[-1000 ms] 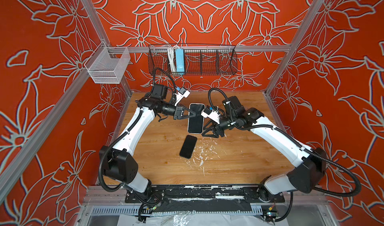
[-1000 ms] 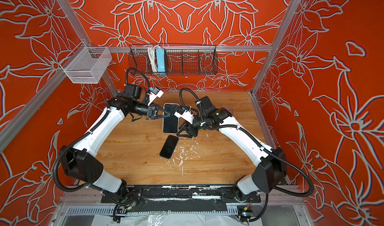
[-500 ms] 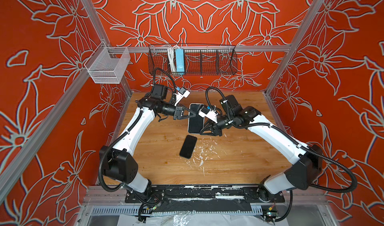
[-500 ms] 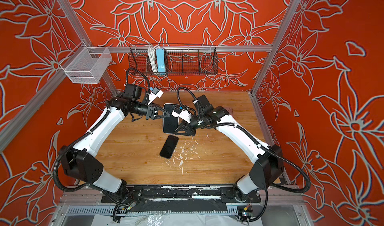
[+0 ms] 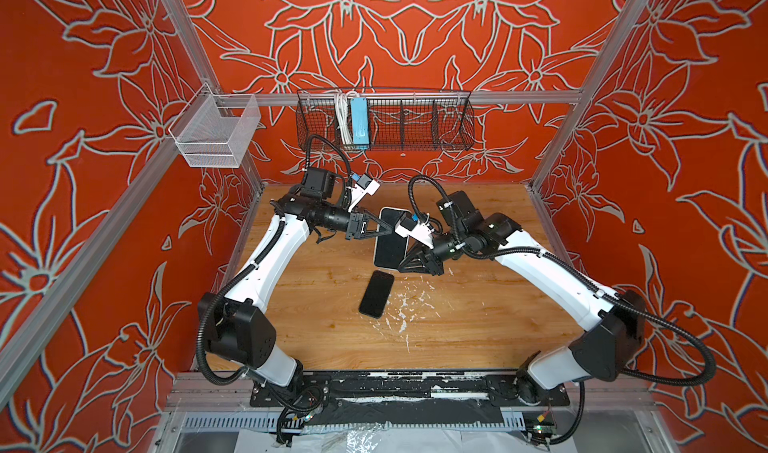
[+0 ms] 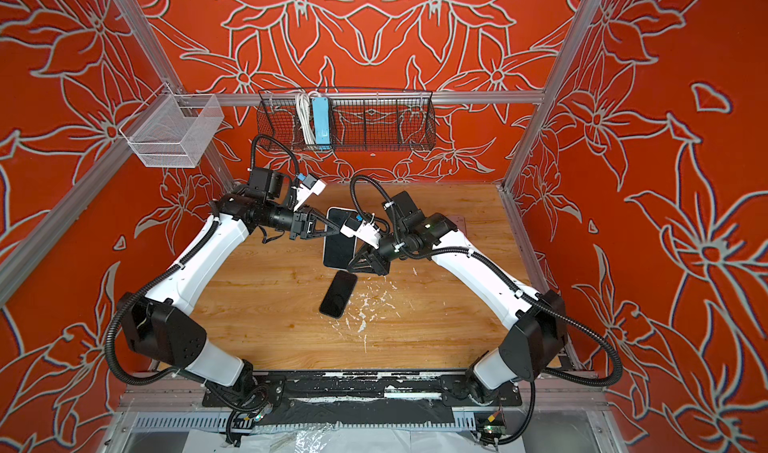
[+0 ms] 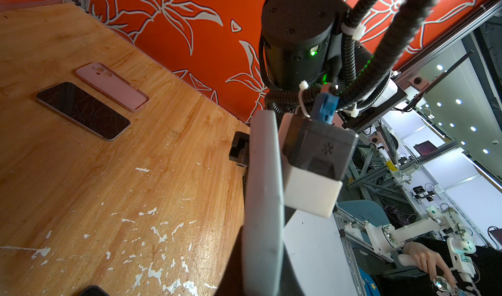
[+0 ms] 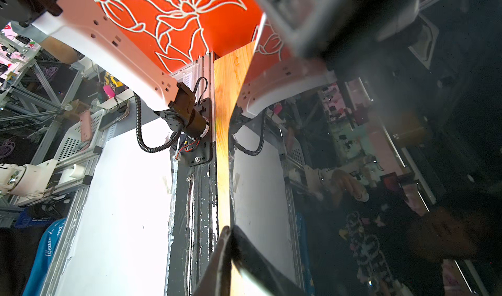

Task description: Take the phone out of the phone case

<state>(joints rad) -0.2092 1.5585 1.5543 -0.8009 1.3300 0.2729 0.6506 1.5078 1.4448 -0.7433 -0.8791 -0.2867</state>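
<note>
Grey round-edged phone case [image 7: 262, 199], glossy phone [image 5: 390, 243] inside, sits pinched in left gripper [image 5: 385, 229]. Right gripper [image 5: 408, 259] touches its edge; closure unclear.

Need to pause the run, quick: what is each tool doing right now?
Left tool: shut on the cased phone, holding its edge.
Right tool: looks shut on the same phone's opposite edge, judging by its wrist view.

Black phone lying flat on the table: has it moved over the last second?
No. The black phone keeps the same place and tilt against the white paint flecks on the table, in both top views.
</note>
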